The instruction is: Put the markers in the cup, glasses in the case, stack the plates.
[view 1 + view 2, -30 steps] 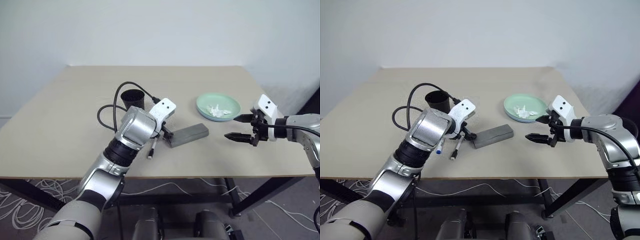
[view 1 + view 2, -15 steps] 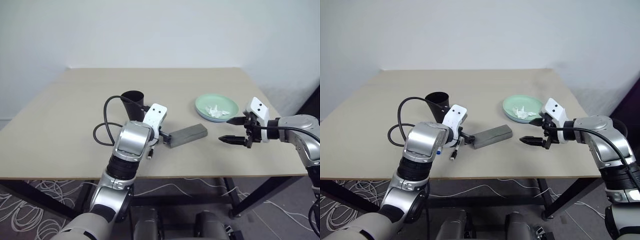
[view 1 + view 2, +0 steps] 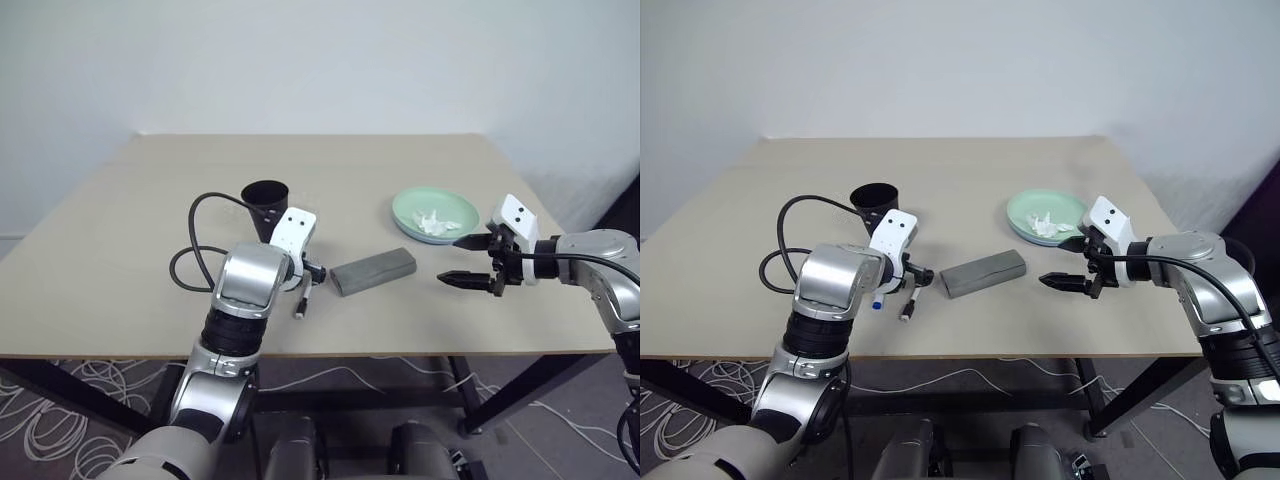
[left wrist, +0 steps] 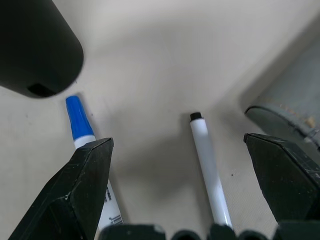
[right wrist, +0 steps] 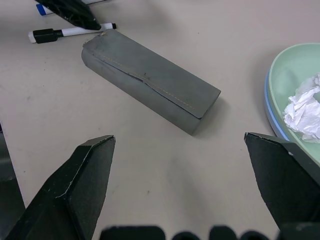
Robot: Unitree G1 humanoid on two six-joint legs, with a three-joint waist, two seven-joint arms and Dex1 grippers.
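Note:
Two markers lie side by side on the table under my open left gripper: a blue-capped one and a thinner black-capped one. Nothing is held in it. The black cup stands just behind the markers. The grey case lies shut to their right, between my two grippers. My right gripper hovers open and empty right of the case. The mint green plate rests on the light blue plate at the back right. The glasses are out of view.
A crumpled white tissue lies in the green plate. The table's front edge runs close below the markers and the case. Bare tabletop stretches to the left and behind the cup.
My left gripper has moved left, away from the case's end, and now hangs lower over the two markers. The right gripper has moved a little to the left and toward the front edge.

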